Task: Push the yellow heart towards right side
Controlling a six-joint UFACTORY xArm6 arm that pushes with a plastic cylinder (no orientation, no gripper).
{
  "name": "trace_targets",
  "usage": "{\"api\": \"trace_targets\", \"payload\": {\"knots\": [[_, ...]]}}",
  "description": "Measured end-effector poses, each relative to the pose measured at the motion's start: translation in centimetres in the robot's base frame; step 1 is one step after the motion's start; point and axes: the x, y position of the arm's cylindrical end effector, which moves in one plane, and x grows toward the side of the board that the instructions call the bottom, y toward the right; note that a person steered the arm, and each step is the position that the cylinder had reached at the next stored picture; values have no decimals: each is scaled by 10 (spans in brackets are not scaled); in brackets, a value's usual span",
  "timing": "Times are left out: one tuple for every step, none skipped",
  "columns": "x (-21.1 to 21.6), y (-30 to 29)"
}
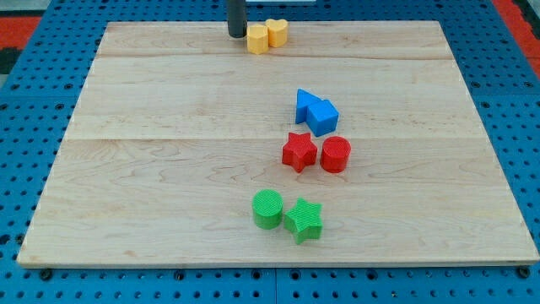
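Observation:
The yellow heart sits near the top edge of the wooden board, touching a yellow hexagon-like block on its left. My tip stands just left of that yellow block, close to it or touching it, and about one block's width left of the heart.
A blue triangle and a blue cube touch near the board's centre right. Below them are a red star and a red cylinder. Lower down are a green cylinder and a green star.

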Motion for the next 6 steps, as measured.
{"api": "trace_targets", "payload": {"knots": [[-2,3],[-2,39],[-2,75],[-2,72],[-2,91],[-2,118]]}}
